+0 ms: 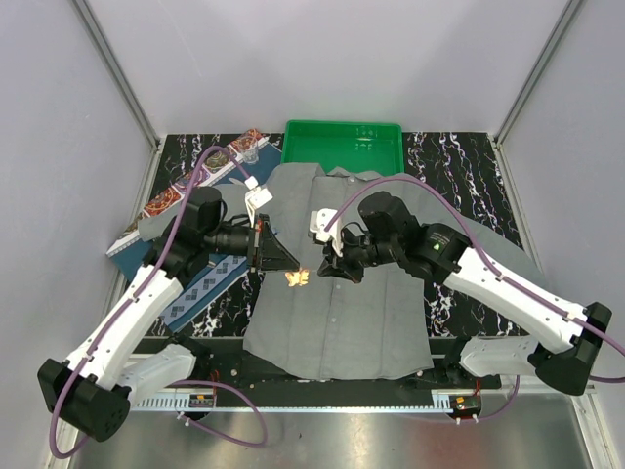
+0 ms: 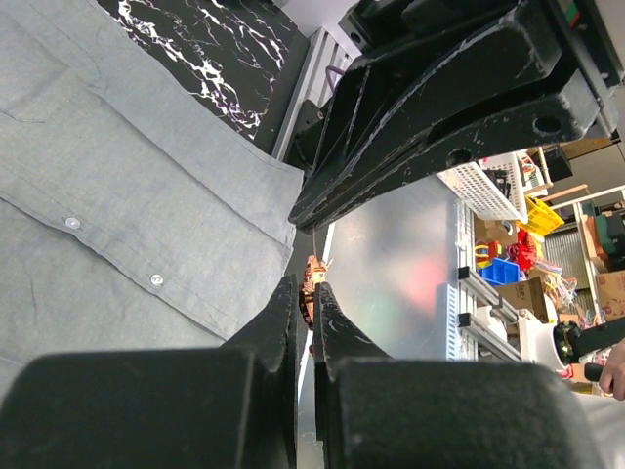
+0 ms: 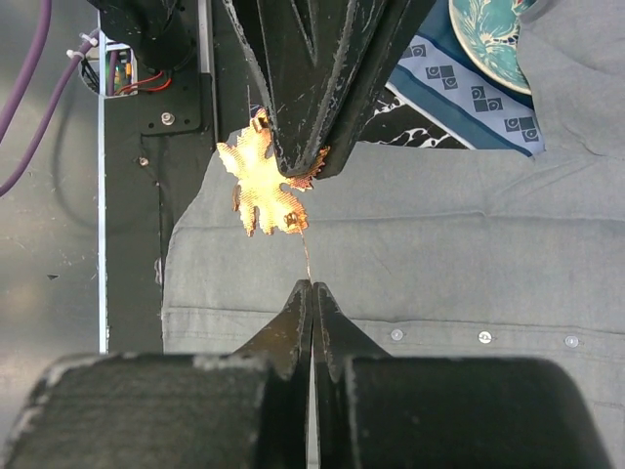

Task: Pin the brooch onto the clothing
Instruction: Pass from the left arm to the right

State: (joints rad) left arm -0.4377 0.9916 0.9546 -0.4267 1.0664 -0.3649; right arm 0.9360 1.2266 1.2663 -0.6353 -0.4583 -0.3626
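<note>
The shirt (image 1: 342, 322) lies flat and buttoned on the dark marbled surface (image 1: 459, 161), beneath both grippers, with its collar on their far side towards a green tray (image 1: 293, 137). The left arm (image 1: 137, 313) reaches in from its base with the elbow low and the forearm nearly level, its wrist turned so the left gripper (image 1: 293, 264) points sideways across the shirt's edge. The right arm (image 1: 508, 288) comes in from the other side, bent at the elbow, and the right gripper (image 1: 329, 271) faces the left one almost tip to tip, well above the cloth.

The brooch (image 3: 262, 191) hangs between them, clear of the shirt. The left gripper is clenched on its upper edge. In the left wrist view only a sliver of it shows above the closed fingers (image 2: 283, 322). The right gripper is clamped tight too, and the brooch's thin pin (image 3: 306, 256) runs down to the very point where its tips meet, seemingly nipped there, though the contact itself is too fine to make out.

A blue placemat (image 1: 210, 288) lies under and behind the left gripper, largely covered by that arm. Part of a teal plate (image 3: 488, 39) shows beyond the right gripper, cut off by the frame. The shirt's small buttons (image 3: 483, 337) run just beside the right gripper's tips. From above, the brooch is only a bright speck and its shape is not readable.
</note>
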